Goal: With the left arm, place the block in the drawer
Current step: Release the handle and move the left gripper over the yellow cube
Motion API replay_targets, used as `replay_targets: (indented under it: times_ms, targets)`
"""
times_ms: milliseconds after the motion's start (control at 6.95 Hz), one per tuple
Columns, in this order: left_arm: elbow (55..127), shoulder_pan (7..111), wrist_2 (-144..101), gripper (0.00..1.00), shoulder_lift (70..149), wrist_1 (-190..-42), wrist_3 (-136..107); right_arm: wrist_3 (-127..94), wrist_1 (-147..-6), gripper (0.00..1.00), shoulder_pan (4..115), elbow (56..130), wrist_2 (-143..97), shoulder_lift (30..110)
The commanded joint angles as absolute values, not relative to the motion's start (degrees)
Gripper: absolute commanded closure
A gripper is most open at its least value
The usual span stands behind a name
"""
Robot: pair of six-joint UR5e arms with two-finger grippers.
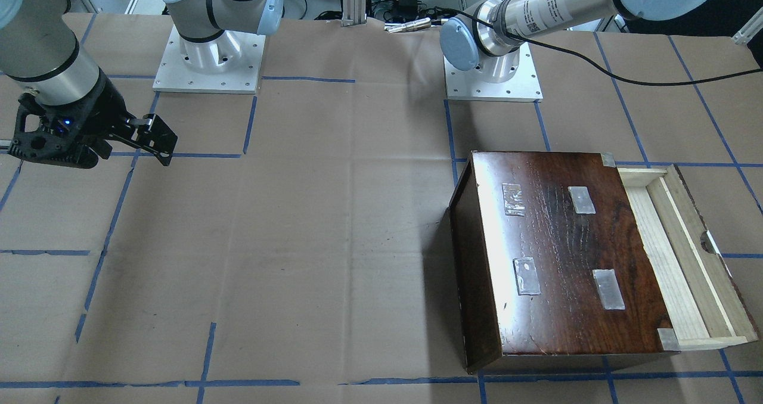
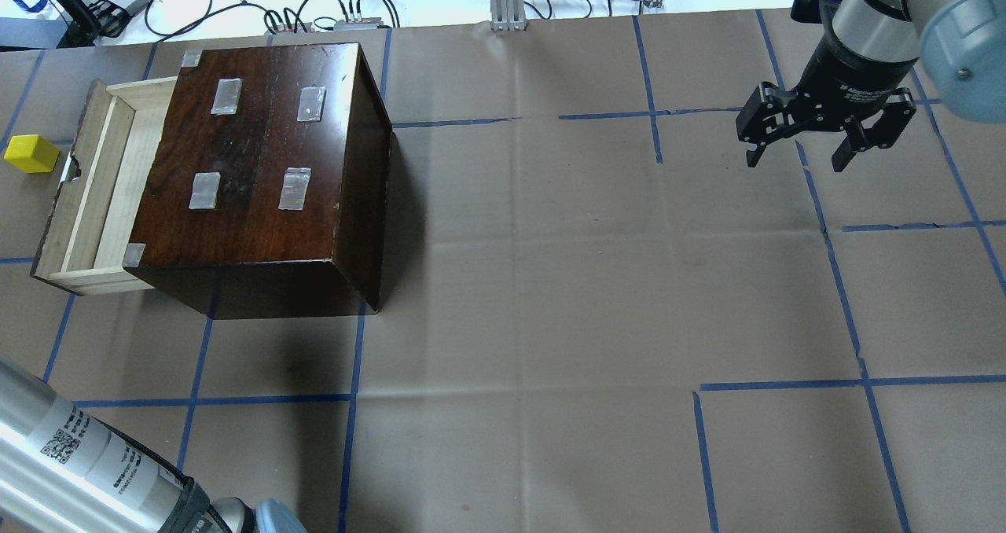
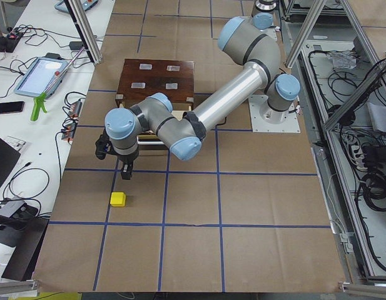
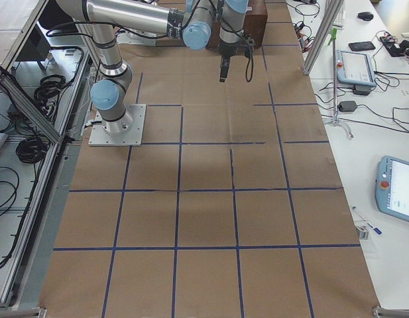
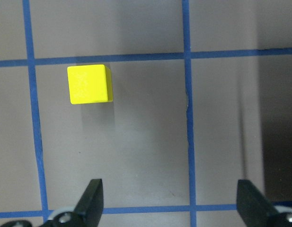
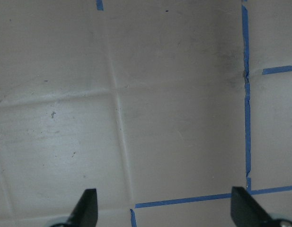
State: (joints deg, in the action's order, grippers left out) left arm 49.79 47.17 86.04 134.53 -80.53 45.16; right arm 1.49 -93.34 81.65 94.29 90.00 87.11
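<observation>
The yellow block (image 2: pixel 31 153) lies on the paper-covered table just outside the drawer's dark front panel; it also shows in the exterior left view (image 3: pixel 118 199) and the left wrist view (image 5: pixel 89 84). The drawer (image 2: pixel 118 179) of pale wood stands pulled out of the dark-brown box (image 2: pixel 259 163) and is empty; it also shows in the front-facing view (image 1: pixel 661 255). My left gripper (image 5: pixel 169 198) is open and empty, hovering above the table a little short of the block (image 3: pixel 121 170). My right gripper (image 2: pixel 825 136) is open and empty, far across the table.
The box (image 1: pixel 566 255) has several tape patches on its lid. Blue tape lines grid the brown paper. Cables and tools lie beyond the table's far edge (image 2: pixel 314 6). The right arm's base (image 1: pixel 208 58) stands at the robot's side.
</observation>
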Motion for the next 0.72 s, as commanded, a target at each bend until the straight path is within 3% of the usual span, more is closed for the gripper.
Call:
replay_targets:
  times_ms: [0, 576]
  targets:
    - [38.4, 47.1, 86.9, 0.01, 144.2, -82.0, 45.3, 1.5, -93.3, 0.00, 81.7, 94.3, 90.0, 87.1]
    - [31.8, 47.0, 86.9, 0.01, 153.4, -82.1, 46.7, 1.5, -93.3, 0.00, 81.7, 94.3, 90.0, 87.1]
